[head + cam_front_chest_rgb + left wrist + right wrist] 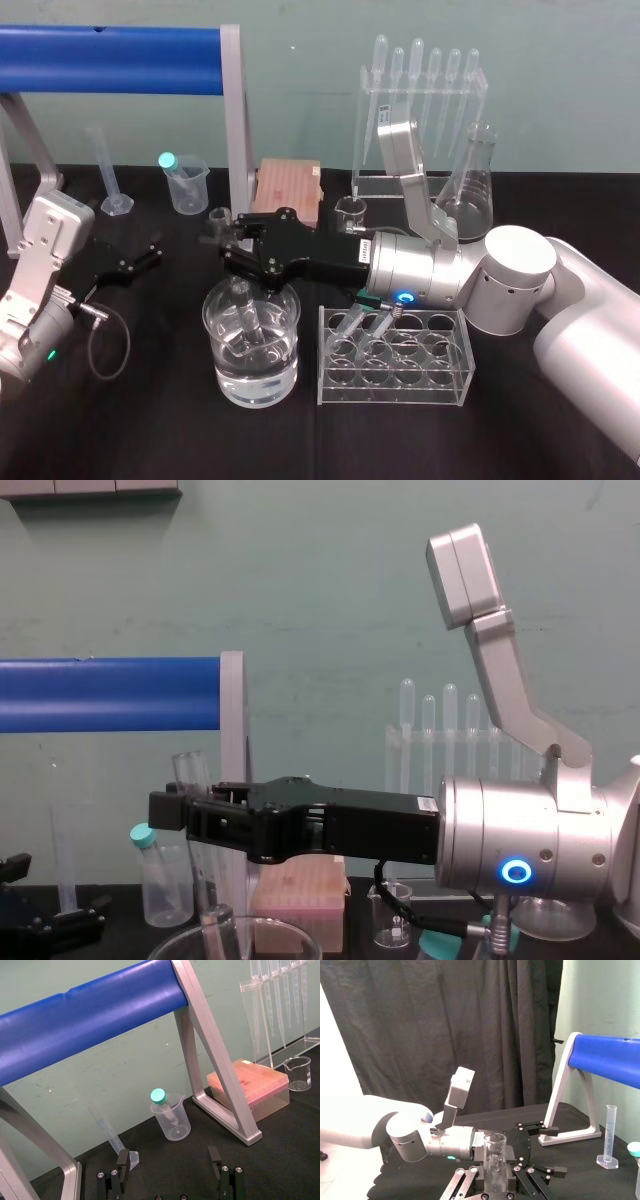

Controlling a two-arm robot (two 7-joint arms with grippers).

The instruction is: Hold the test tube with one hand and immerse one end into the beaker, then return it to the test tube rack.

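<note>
The test tube [246,312] stands nearly upright, leaning a touch, with its lower end down inside the beaker [291,322] and its flared open rim well above the beaker's rim. The beaker holds clear liquid in its lower part; from here I cannot tell whether the tube's tip reaches it. The right gripper [228,243] has the tube pinched partway up, its two long black fingers closed in on the glass from either side, directly above the beaker's far rim.

That arm comes in from the beaker's right and runs almost level. The thick silver wrist [425,270], with its glowing blue ring, hangs over the back edge of the test tube rack [395,375], and the black fingers stretch straight out sideways from it toward the beaker. A grey camera bracket [405,165] juts up from the wrist.

The clear rack sits on the black tabletop [150,420] just to the right of the beaker, not touching it.

The left gripper [130,262] rests low to the left of the beaker and a little behind it, well apart, fingers spread wide with nothing between them; its silver arm [40,290] folds back toward the table's near left.

Behind the beaker stand a pink box [290,185] and a blue-barred frame [110,60]. Behind and to the left are a cloudy plastic beaker [188,185] holding a teal-capped tube [168,160], and a slim graduated cylinder [108,175].
</note>
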